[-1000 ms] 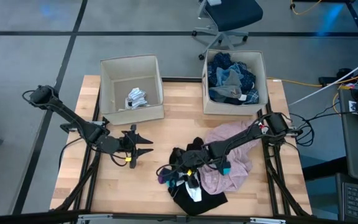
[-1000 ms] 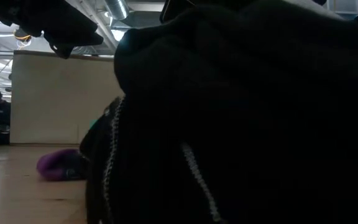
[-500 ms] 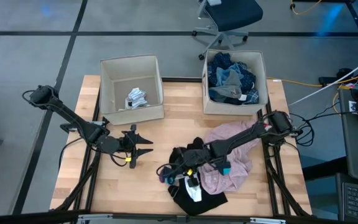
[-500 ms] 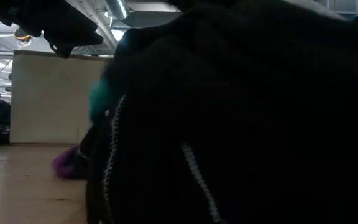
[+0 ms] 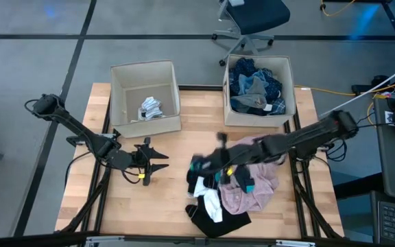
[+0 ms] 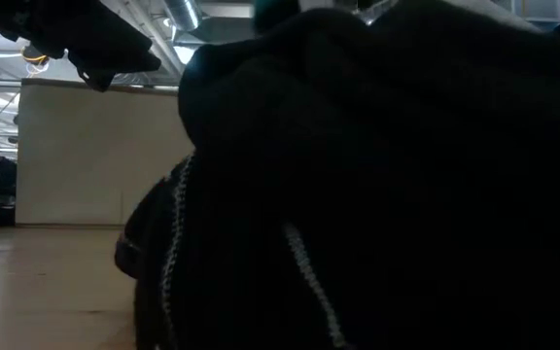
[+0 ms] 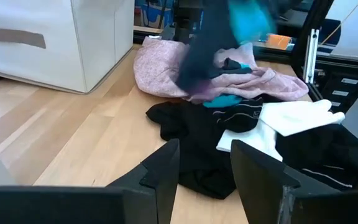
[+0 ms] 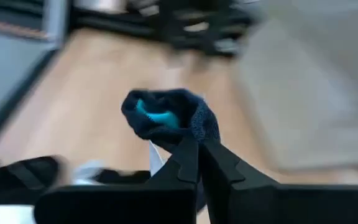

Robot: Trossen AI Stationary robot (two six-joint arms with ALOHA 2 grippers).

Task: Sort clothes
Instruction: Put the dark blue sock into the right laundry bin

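My right gripper (image 8: 199, 148) is shut on a navy sock with a teal patch (image 8: 166, 117), raised above the pile of clothes at the table's near right (image 5: 199, 165). The pile holds a pale pink garment (image 5: 256, 171), black pieces (image 5: 219, 221) and a white piece (image 5: 211, 203); all lie crumpled and overlapping. My left gripper (image 5: 151, 160) hovers open over the table's left half, its fingers (image 7: 164, 167) pointing at the pile. The low view is almost filled by dark cloth (image 6: 377, 194). My right gripper pinches the navy sock between its two fingertips at a bunched edge (image 8: 190, 132). The sock (image 7: 211, 46) hangs below the fingers, lifted above the pile. The picture is blurred, so I cannot tell one layer from several.
Two beige fabric boxes stand at the table's far edge: the left box (image 5: 123, 103) holds white and grey socks (image 5: 151, 108), the right box (image 5: 288, 89) holds blue clothes (image 5: 256, 86). Bare wood lies between my left gripper and the pile. An office chair (image 5: 252, 20) stands beyond the table.
My right gripper has shut on the navy sock in the pile and risen with it toward the table's far edge. The sock, with its purple end, has come up off the table and now hangs above the pile.
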